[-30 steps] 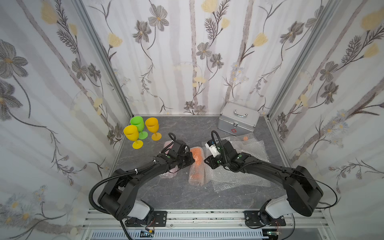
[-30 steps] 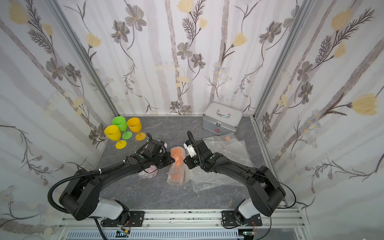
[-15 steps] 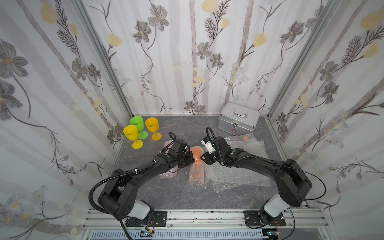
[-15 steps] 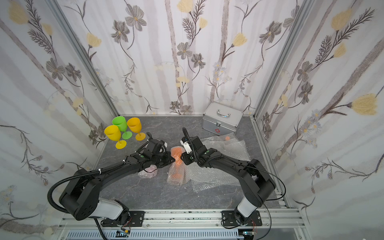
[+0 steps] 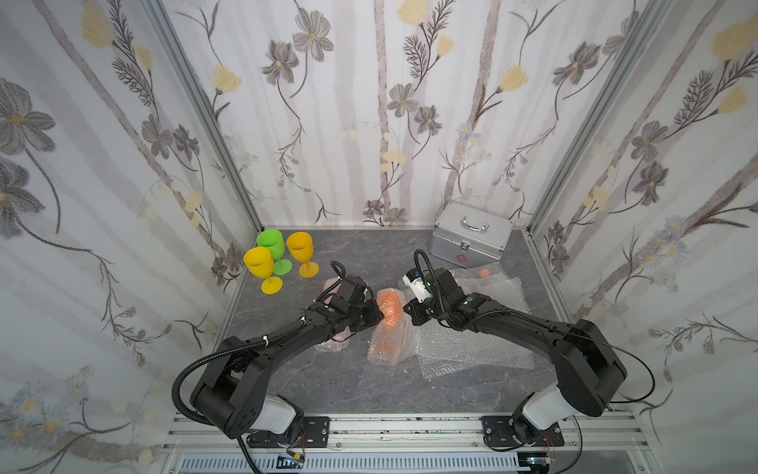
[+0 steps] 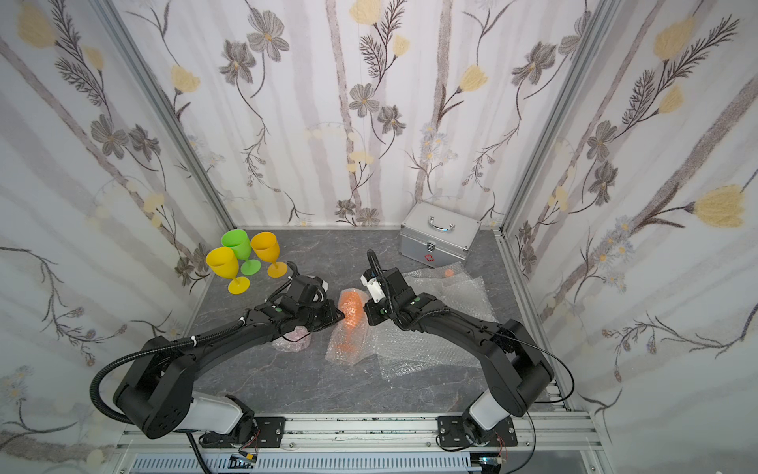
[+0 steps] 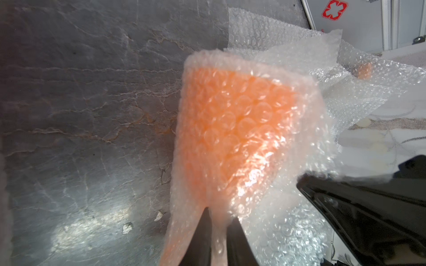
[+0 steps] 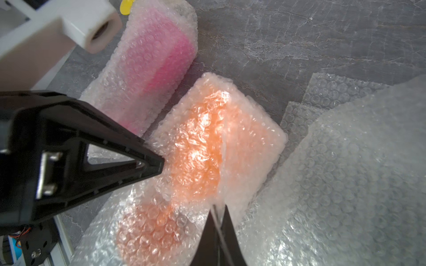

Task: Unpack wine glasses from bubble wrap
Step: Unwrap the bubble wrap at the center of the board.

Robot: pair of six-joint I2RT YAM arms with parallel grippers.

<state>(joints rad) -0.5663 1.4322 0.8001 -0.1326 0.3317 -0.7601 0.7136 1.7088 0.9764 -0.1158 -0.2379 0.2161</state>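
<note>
Right claw [image 8: 217,208] is clamped tight on a thin edge of the bubble wrap [image 8: 265,138] round the orange wine glass [image 8: 198,161], which lies on the table [image 8: 299,34] between the two claws. Left claw [image 7: 219,216] meets the same roll from the opposite side, jaws a sliver apart with wrap between them; gripping or not, I can't tell. Just beside it lies the pink wine glass [image 8: 159,53], wrapped. Loose sheets [image 5: 471,349] spread beneath the right arm. Green glass [image 5: 270,242], yellow glass [image 5: 258,262] and amber glass [image 5: 300,246] stand bare well beyond the left claw.
</note>
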